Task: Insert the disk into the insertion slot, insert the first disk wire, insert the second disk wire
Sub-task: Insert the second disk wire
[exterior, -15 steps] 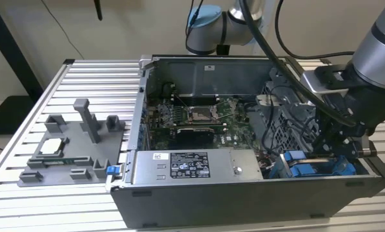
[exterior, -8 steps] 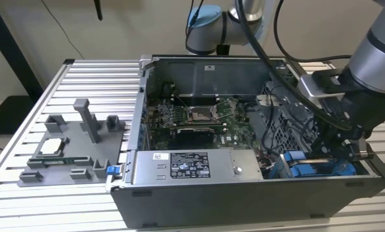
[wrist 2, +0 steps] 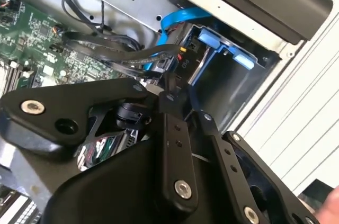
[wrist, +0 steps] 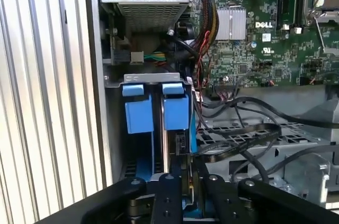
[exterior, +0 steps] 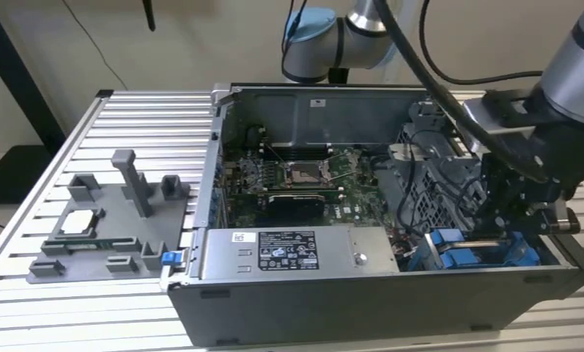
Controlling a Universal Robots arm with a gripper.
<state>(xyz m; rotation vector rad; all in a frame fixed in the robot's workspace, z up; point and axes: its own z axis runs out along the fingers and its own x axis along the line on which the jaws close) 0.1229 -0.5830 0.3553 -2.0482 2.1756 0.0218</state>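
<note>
The black two-fingered gripper [wrist: 183,181] is lowered into the grey metal drive bay with blue plastic rails [wrist: 139,108], where the blue-framed disk [wrist: 177,113] stands on edge; its fingers appear closed on something thin at the disk's edge, probably a wire connector. A connector could be misaligned and bent, judging by the tight bay. Loose black cables [wrist: 238,128] crowd beside it, and the grey power-supply box [exterior: 292,253] sits near.

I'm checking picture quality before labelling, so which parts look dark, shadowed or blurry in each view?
In the exterior view, the gripper reads as a dark mass over the blue insertion slot. In the second wrist view, the black linkage up close is dim and soft, while the motherboard is brighter. In the first wrist view, the slot's blue tabs are well lit and its depth is shadowed.
</note>
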